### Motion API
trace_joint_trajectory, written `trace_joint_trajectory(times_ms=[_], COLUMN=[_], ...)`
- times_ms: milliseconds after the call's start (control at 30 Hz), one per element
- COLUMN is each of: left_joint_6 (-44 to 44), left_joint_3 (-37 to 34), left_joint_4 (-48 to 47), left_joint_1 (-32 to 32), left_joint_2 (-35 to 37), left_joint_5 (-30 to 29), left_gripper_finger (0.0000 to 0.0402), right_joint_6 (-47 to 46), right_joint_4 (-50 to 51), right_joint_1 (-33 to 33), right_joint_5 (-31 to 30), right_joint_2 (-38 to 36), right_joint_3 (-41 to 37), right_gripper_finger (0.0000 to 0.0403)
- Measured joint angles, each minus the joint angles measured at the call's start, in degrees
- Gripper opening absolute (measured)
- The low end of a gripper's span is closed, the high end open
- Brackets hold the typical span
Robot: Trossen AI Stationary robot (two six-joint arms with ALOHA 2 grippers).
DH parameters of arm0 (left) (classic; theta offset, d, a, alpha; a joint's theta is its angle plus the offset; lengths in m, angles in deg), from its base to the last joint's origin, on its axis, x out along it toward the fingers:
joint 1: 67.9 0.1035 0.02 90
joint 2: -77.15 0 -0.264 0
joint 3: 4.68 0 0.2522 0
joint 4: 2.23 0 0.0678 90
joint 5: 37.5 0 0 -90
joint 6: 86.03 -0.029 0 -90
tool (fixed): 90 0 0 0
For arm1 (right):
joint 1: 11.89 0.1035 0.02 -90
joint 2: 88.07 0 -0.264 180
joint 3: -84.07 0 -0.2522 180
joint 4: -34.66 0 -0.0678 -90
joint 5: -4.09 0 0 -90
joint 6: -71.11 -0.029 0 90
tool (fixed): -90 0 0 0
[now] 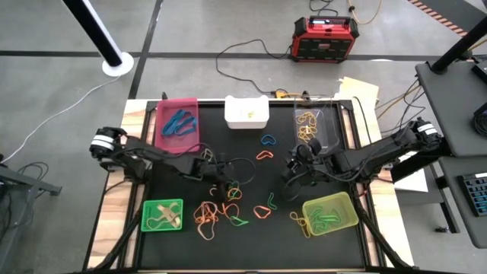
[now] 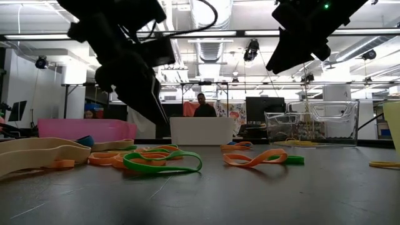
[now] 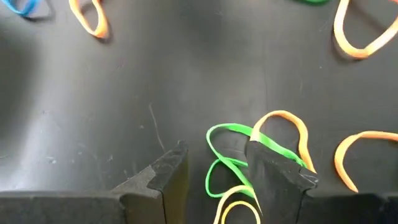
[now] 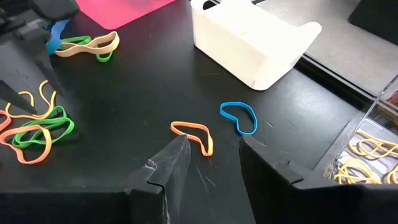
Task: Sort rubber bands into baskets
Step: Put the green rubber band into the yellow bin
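A: Nearest the front edge of the black surface (image 1: 251,247), what lay there?

B: The bright green basket (image 1: 162,215) at the left front and the yellow-green basket (image 1: 330,213) at the right front, each holding bands. Between them sat the loose rubber bands (image 1: 217,211), mostly orange with some green and yellow, tangled and pointing every way.

A: And the claws?

B: The left claw (image 3: 214,171) hung low over that pile, fingers apart and holding nothing. A green band (image 3: 231,163) lay between its fingers, its long axis running roughly from the claw outward, with an orange loop (image 3: 287,134) crossing one finger. The right claw (image 4: 214,149) stood clear of the surface near the middle right, fingers parted, gripping nothing.

A: Past that one?

B: An orange band (image 4: 194,135) bent like an elbow, and a blue band (image 4: 239,117) beside it, its long axis slanting toward the white basket (image 4: 249,40).

A: Farther back?

B: The pink basket (image 1: 178,122) held blue bands, the white one stood mid-row, the clear basket (image 1: 316,122) held yellow ones. Beyond the surface, a grey floor with cables and a red-and-black box (image 1: 326,38); the low view showed a person (image 2: 202,106) behind.
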Motion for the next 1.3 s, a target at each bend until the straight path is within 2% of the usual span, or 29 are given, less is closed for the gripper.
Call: trace_joint_trajectory(times_ms=[200, 533, 700, 933, 1300], left_joint_6=[-0.9, -1.0, -1.0, -1.0, -1.2], left_joint_3=[0.0, 0.0, 0.0, 0.0, 1.4], left_joint_4=[3.1, 4.8, 5.0, 5.1, 5.3], left_joint_1=[1.5, 1.5, 1.7, 1.8, 1.4], left_joint_2=[-2.9, -6.6, -7.7, -7.1, -6.1], left_joint_5=[1.8, 1.3, 1.3, -0.9, -2.7], left_gripper_finger=[0.0146, 0.0141, 0.0107, 0.0011, 0.0], right_joint_6=[0.1, 0.0, 0.0, 0.0, 0.0], right_joint_4=[0.0, -0.1, 0.0, 0.0, -0.1], right_joint_1=[0.0, 0.0, 0.0, 0.0, 0.0], right_joint_5=[0.0, 0.0, 0.0, 0.0, 0.0], right_joint_2=[0.0, 0.0, 0.0, 0.0, 0.0], right_joint_3=[0.0, 0.0, 0.0, 0.0, 0.0], right_gripper_finger=[0.013, 0.0136, 0.0132, 0.0128, 0.012])
